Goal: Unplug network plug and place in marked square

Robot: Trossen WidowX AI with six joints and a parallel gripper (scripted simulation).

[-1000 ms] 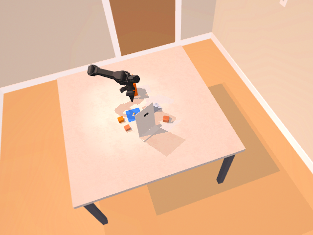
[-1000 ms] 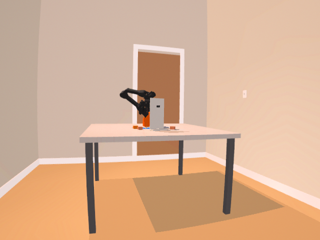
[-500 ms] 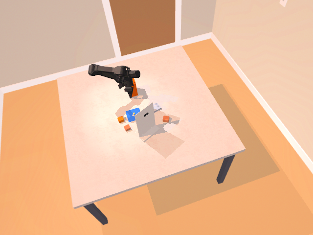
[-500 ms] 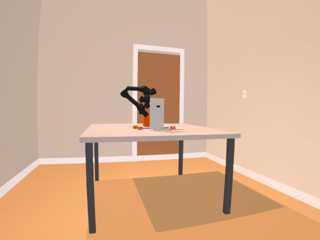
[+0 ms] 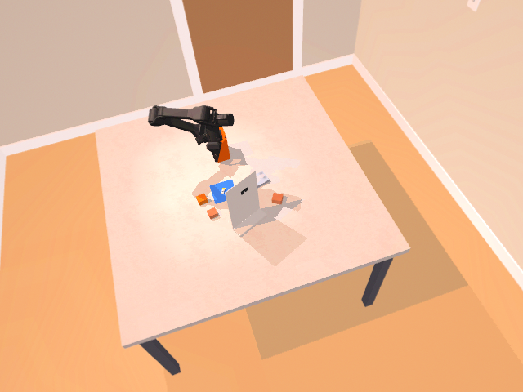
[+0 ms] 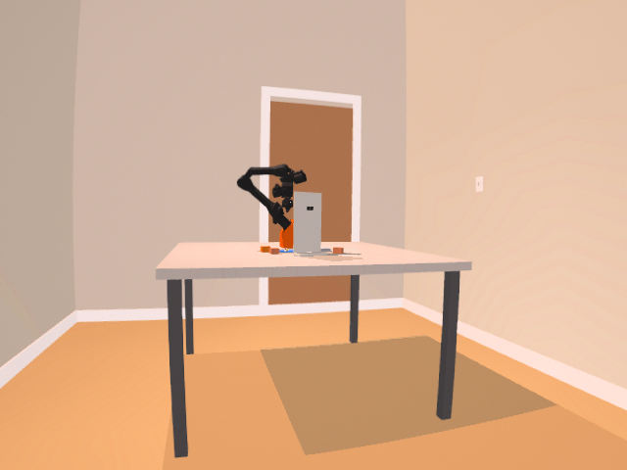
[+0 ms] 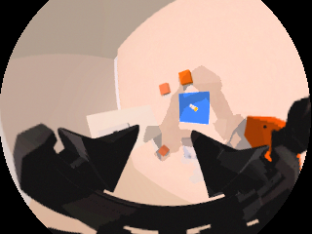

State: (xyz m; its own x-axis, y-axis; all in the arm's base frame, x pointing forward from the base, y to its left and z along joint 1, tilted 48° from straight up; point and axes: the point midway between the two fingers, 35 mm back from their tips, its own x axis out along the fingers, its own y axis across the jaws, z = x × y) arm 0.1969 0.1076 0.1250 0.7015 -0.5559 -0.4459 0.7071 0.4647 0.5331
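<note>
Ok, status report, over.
Pincer open, empty, above the table. Plug lying inside blue square. Orange blocks beside it, none touching the arm.

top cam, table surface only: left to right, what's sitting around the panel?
Orange block → second orange block → blue marked square with the plug on it → upright panel → third orange block.

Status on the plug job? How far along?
Done: the plug is out of the upright panel and lies inside the blue marked square. In hand: nothing; the gripper is open and empty, held high above the table. Left: apparently nothing, as the arm looks clear of everything.
</note>
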